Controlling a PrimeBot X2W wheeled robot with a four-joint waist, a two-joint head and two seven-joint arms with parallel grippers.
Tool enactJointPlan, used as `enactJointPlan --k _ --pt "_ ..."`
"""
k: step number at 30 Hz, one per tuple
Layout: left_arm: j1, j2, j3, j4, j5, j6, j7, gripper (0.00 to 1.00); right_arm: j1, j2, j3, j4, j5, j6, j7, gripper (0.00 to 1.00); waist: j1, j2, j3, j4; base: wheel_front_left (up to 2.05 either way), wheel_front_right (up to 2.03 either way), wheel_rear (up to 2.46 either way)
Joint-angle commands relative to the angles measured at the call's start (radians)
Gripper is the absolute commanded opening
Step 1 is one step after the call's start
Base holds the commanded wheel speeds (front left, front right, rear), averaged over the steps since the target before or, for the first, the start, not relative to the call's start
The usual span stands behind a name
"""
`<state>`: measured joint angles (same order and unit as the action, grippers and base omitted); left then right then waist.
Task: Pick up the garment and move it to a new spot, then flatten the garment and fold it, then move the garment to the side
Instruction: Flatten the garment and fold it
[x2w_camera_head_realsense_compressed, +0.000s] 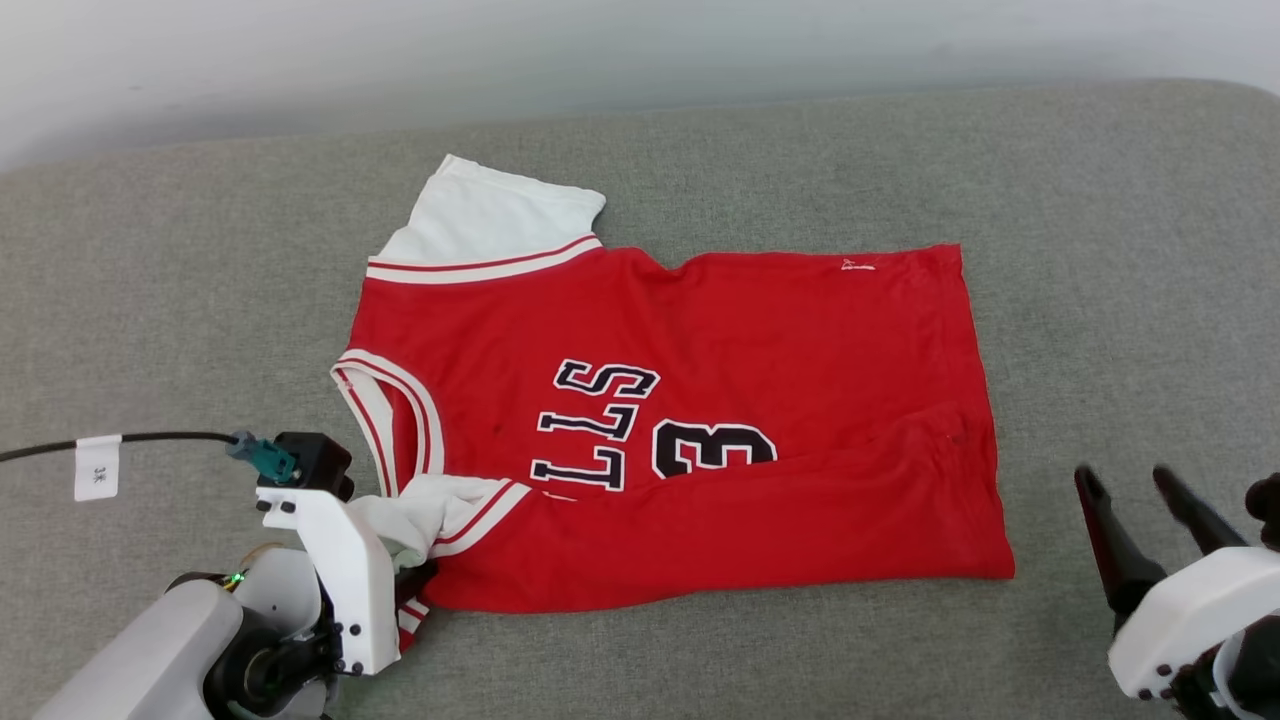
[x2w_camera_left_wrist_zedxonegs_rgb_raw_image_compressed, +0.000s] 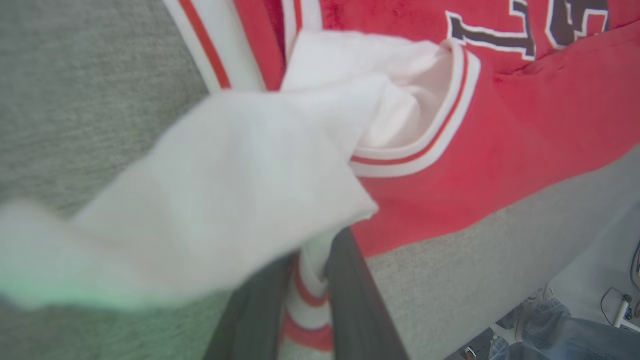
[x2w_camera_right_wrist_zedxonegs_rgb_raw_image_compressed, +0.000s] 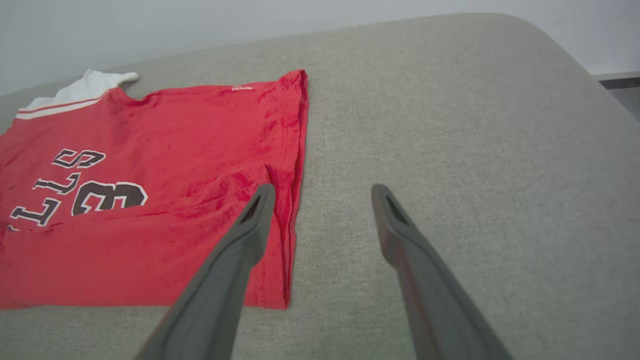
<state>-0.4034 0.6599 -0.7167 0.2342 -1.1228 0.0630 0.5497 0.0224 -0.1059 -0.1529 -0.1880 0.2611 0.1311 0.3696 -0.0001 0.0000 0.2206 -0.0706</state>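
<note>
Garment (x2w_camera_head_realsense_compressed: 680, 420) lies spread on the grey cushion (x2w_camera_head_realsense_compressed: 200, 280), collar toward the robot's left, hem toward its right, with the near long edge folded up over part of the lettering.

Head view: the left gripper (x2w_camera_head_realsense_compressed: 410, 585) sits at the near sleeve, its fingers buried in cloth. The right gripper (x2w_camera_head_realsense_compressed: 1125, 478) stands apart from the hem corner.

Left wrist view: the fingers (x2w_camera_left_wrist_zedxonegs_rgb_raw_image_compressed: 350, 280) are clamped on the striped sleeve trim (x2w_camera_left_wrist_zedxonegs_rgb_raw_image_compressed: 310, 305), and the white sleeve (x2w_camera_left_wrist_zedxonegs_rgb_raw_image_compressed: 240, 190) drapes loosely over them (a person's leg (x2w_camera_left_wrist_zedxonegs_rgb_raw_image_compressed: 565, 335) shows beyond the cushion).

Right wrist view: the right gripper's jaws are spread and empty beside the hem.

Hazards: the left grip is narrow, so the trim may slip out under tension. With the hem end unheld, a one-sided pull would likely skew the fold or bunch the cloth.
</note>
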Motion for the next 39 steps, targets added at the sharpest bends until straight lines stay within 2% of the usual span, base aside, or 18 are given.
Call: enactJointPlan --k 1,8,14,22,23,24,25,32,39 --pt "0.051 -0.019 -0.024 0.011 -0.005 0.004 0.002 0.00 0.005 -0.018 -0.009 0.015 0.014 -0.001 0.050 1.00 0.0001 0.0000 -0.008 0.004 0.00 0.00 0.00" --pt "0.040 0.036 0.011 -0.075 0.014 0.015 -0.030 0.00 -0.052 -0.074 0.002 0.108 0.114 -0.001 0.368 1.00 0.0001 0.0000 -0.014 0.033 0.00 0.00 0.00" --pt "-0.004 0.049 0.004 -0.147 0.034 0.018 -0.005 0.00 -0.151 -0.072 0.045 0.208 0.143 -0.001 0.453 1.00 0.0001 0.0000 0.027 0.068 0.00 0.00 0.00" --pt "-0.041 0.045 -0.002 -0.152 0.054 0.004 0.000 0.00 -0.213 -0.014 0.108 0.410 0.169 0.000 0.538 1.00 0.0001 0.0000 0.066 0.086 0.00 0.00 0.00" --pt "-0.042 0.044 -0.002 -0.149 0.054 0.002 -0.001 0.00 -0.214 -0.007 0.116 0.427 0.172 0.001 0.544 0.38 0.0001 0.0000 0.067 0.086 0.00 0.00 0.00" --pt "-0.042 0.045 -0.003 -0.147 0.054 0.003 -0.002 0.00 -0.217 -0.004 0.120 0.442 0.179 0.001 0.550 0.04 0.0001 0.0000 0.067 0.086 0.00 0.00 0.00" --pt "-0.042 0.045 -0.003 -0.145 0.053 0.002 -0.002 0.00 -0.217 -0.005 0.122 0.451 0.184 0.001 0.553 0.00 0.0001 0.0000 0.066 0.086 0.00 0.00 0.00" --pt "-0.015 0.046 -0.003 -0.131 0.037 -0.003 -0.003 0.00 -0.237 -0.051 0.130 0.438 0.192 0.001 0.531 0.00 0.0001 0.0000 0.031 0.080 0.00 0.00 0.00" --pt "0.026 0.053 -0.014 -0.142 0.024 0.006 0.003 0.00 -0.233 -0.093 0.148 0.351 0.182 0.000 0.521 0.00 0.0001 0.0000 -0.058 0.084 0.00 0.00 0.00"
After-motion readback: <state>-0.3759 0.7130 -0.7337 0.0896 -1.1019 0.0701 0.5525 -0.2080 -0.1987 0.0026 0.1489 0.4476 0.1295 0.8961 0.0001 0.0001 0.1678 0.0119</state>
